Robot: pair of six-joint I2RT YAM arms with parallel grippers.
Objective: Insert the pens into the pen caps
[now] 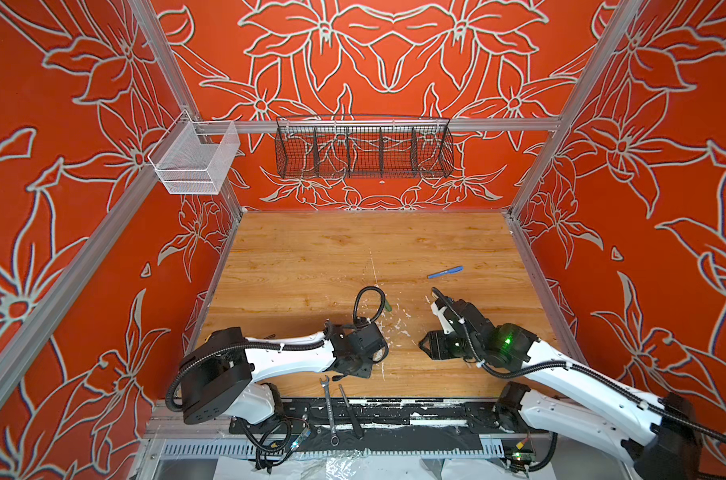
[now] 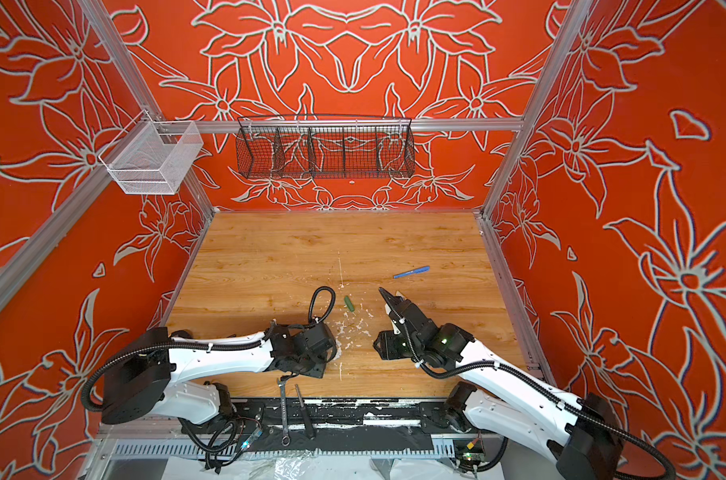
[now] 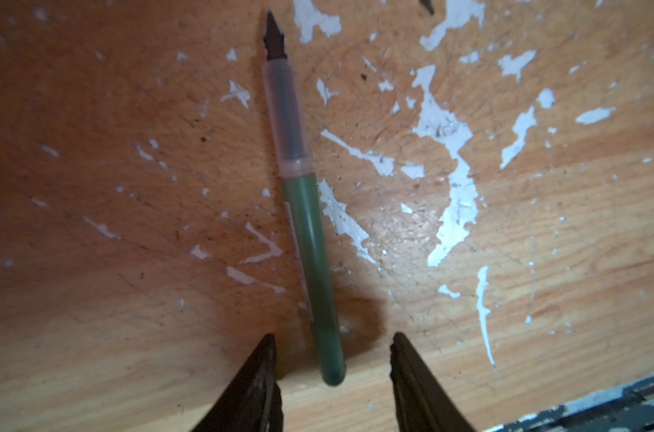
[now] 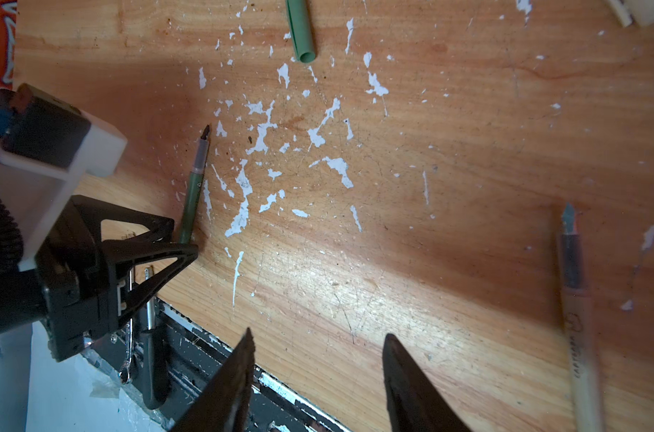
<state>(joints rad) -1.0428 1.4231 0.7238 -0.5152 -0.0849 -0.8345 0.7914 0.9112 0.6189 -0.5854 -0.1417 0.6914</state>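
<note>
Both jaws of the left gripper (image 3: pixel 333 335) are parted astride the green pen (image 3: pixel 306 239) at its blunt end, untouched. Pinched so far back, it could be pivoted askew. The right gripper (image 4: pixel 318 332) is held open, empty.

You have the green pen (image 3: pixel 310 243): flat on bench (image 3: pixel 93 149), dark nib bare, nib end nearer the green cap (image 4: pixel 301 30) | green cap: lying flat, open end toward it | tan pen (image 4: pixel 580 329): flat, uncapped, well apart from green cap | blue pen (image 1: pixel 445 272): flat, farther back than green cap.
</note>
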